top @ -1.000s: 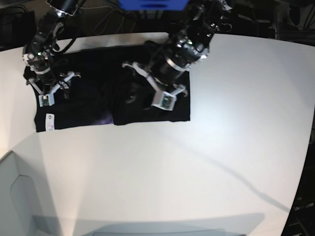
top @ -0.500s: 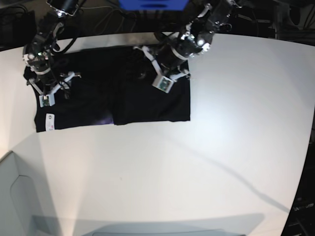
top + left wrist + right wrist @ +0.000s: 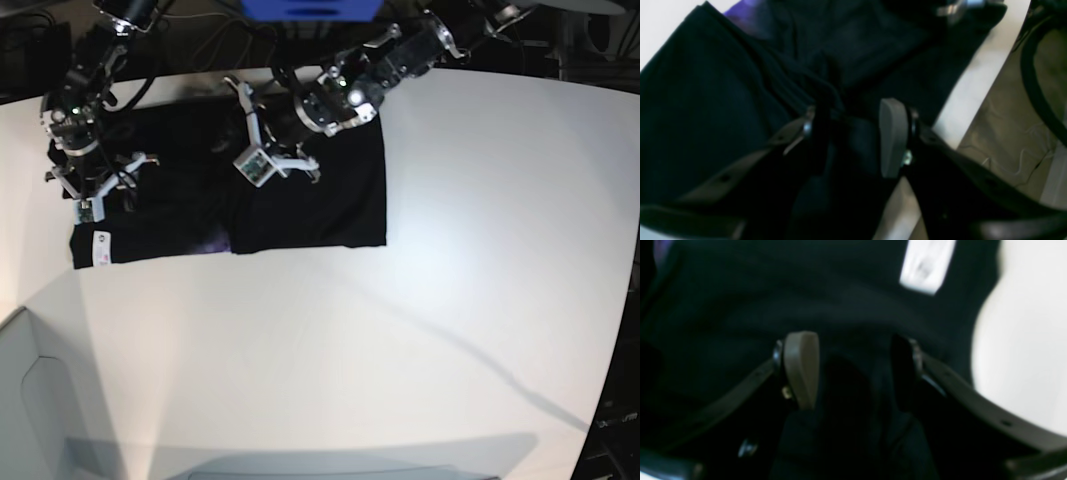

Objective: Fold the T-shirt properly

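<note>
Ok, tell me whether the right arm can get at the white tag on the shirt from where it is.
Probably yes. The right gripper hangs over the T-shirt with its jaws apart, and the white tag lies uncovered on the cloth just ahead, nothing between them.

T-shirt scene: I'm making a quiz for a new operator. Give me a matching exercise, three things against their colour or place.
Things:
1. T-shirt
2. tag
3. table

Descriptions:
A. white, bare over its near half
B. black, spread near the far edge
C. small and white, at a near corner of the cloth

Pairs: 1-B, 2-C, 3-A
</note>
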